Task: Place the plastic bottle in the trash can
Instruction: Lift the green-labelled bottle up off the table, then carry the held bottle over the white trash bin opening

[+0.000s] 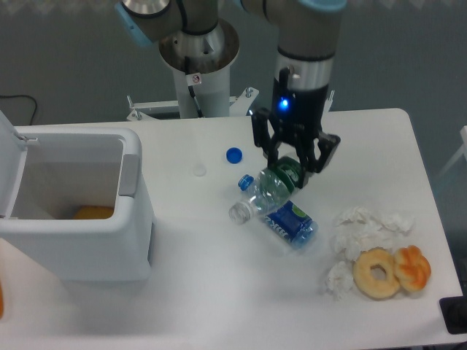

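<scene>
You're past the pickup stage here; the gripper (293,169) sits just right of frame centre with its jaws around the dark green label end of the small clear crinkled plastic bottle (264,190), though I can't tell if they've closed firmly; the bottle's neck points lower left, held in the air above the blue-labelled bottle (286,219) on the white table (219,292); the large white rectangular trash can (80,219) stands open at the left edge, so the rest of the carry and the drop remain.

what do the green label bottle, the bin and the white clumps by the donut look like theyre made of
Bottle: thin clear plastic, glossy; you see through its crinkled wall.
Bin: smooth white hard plastic, slightly shiny, with a grey rim piece.
White clumps: probably crumpled tissue or paper; matte and creased, though the picture is too soft to be sure.
</scene>
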